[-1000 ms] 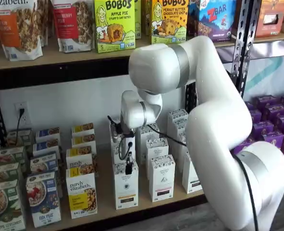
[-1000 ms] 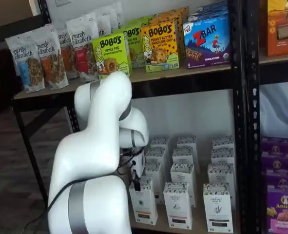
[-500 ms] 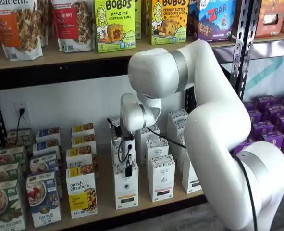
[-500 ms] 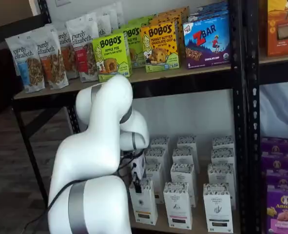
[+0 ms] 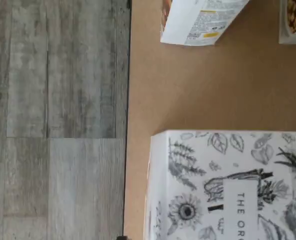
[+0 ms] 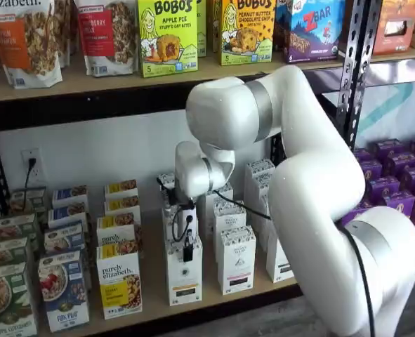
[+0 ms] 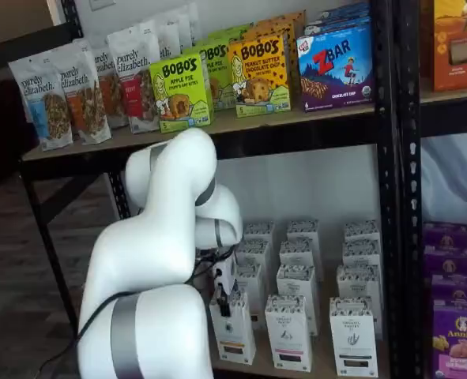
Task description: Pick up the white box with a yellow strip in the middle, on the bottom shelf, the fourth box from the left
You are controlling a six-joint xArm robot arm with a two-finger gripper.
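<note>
The white box [image 6: 185, 278] stands at the front of its row on the bottom shelf [image 6: 153, 284]; in both shelf views a thin yellow-orange strip shows low on its front [image 7: 235, 333]. My gripper [image 6: 187, 247] hangs straight down over the box's top, a black finger overlapping its upper front. It shows the same way in a shelf view [image 7: 224, 301]. The jaws stand wide and the box still rests on the board, so the gripper is open. The wrist view shows the box's leaf-printed top [image 5: 228, 185] close below, with no fingers in sight.
A like white carton with a black strip [image 6: 236, 260] stands just right of the box, and a purely elizabeth box [image 6: 119, 281] just left. More cartons line up behind. The shelf's front edge [image 5: 127, 100] drops to a grey wood floor [image 5: 57, 120].
The elbow and upper arm have shifted slightly down. The gripper has stayed almost still above the white box, jaws unchanged.
</note>
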